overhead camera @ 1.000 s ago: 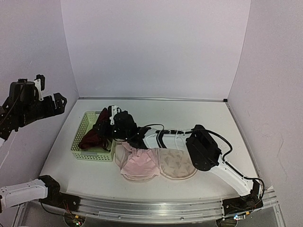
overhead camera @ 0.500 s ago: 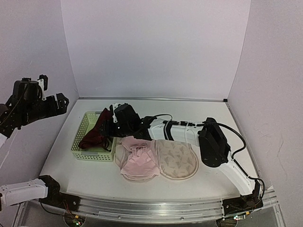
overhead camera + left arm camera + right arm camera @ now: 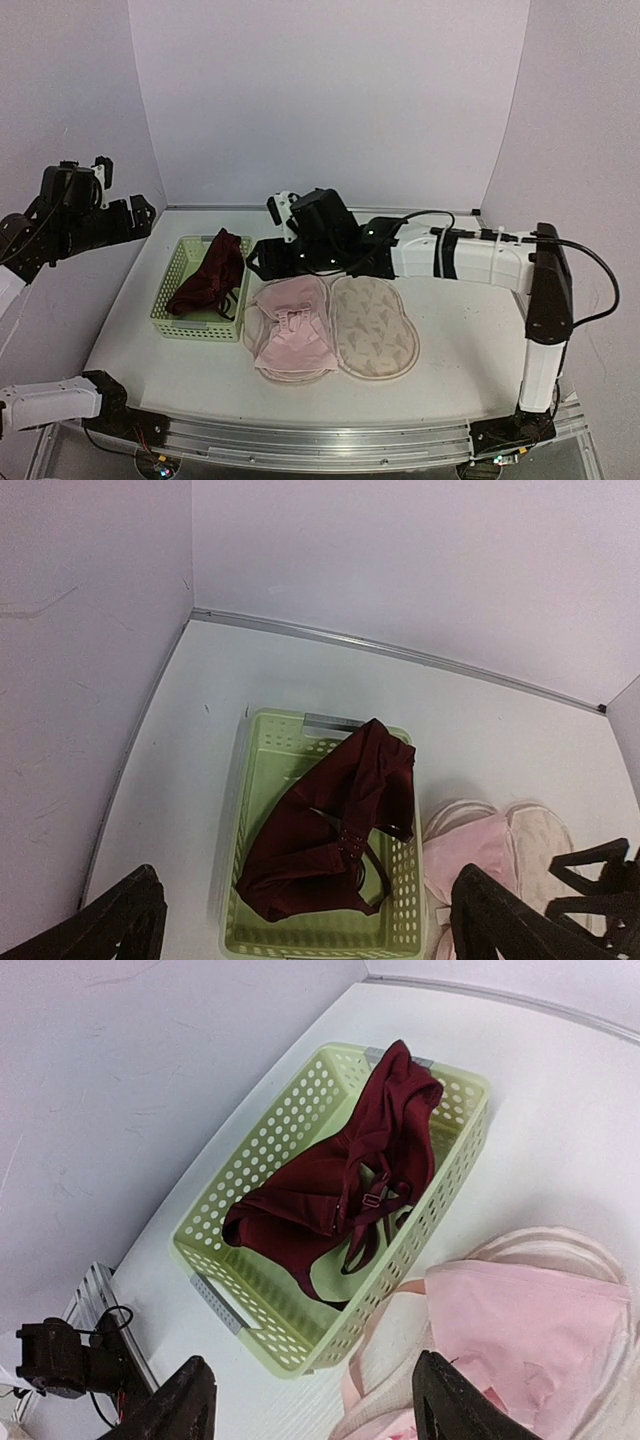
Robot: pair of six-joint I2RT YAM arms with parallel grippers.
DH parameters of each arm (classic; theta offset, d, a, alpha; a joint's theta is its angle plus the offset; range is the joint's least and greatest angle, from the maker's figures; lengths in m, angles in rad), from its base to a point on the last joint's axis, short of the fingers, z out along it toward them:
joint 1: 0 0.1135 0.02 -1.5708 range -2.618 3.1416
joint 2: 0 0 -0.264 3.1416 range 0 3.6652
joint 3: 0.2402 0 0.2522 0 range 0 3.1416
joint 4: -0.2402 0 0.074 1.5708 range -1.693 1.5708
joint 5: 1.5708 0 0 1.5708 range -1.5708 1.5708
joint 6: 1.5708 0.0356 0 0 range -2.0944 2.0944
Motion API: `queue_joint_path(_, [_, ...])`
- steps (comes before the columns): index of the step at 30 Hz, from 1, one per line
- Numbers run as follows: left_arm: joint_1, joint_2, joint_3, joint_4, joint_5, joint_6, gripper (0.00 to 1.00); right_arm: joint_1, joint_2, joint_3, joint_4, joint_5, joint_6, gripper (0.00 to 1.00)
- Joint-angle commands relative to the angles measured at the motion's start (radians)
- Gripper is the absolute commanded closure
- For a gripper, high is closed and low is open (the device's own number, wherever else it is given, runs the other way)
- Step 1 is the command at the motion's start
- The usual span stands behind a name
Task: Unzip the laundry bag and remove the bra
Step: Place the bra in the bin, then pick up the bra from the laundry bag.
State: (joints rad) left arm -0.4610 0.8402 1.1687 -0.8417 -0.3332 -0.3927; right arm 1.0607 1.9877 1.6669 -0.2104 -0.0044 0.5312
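Top external view shows the laundry bag [image 3: 375,340] spread open on the worktop [image 3: 460,345], the dark red bra [image 3: 208,278] in the green basket [image 3: 166,300] beside it. The left tool [image 3: 305,900] and right tool [image 3: 312,1390] are apart, empty; the task seems finished.

The right arm [image 3: 470,258] is reaching across the table [image 3: 470,350] from the right edge, blocking the way along the bag's [image 3: 375,335] far side. The basket [image 3: 193,329] is sitting just beside the bag's left side. Room is lying open right of the bag and at the front left corner.
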Motion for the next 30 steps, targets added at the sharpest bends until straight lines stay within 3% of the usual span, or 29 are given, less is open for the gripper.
queue_joint_path(1, [0.004, 0.028, -0.018, 0.08, 0.023, -0.006, 0.0, -0.04, -0.141, -0.159, -0.003, 0.046, -0.063, 0.32])
queue_joint_path(10, [0.004, 0.143, -0.111, 0.151, 0.026, -0.034, 0.01, -0.109, -0.201, -0.381, -0.017, -0.065, -0.052, 0.34])
queue_joint_path(19, [0.076, 0.378, -0.175, 0.225, -0.005, -0.093, 0.01, -0.114, -0.152, -0.385, 0.005, -0.15, -0.056, 0.35])
queue_joint_path(30, [0.164, 0.545, -0.281, 0.37, 0.001, -0.131, 0.01, -0.143, -0.077, -0.37, 0.018, -0.17, -0.037, 0.36])
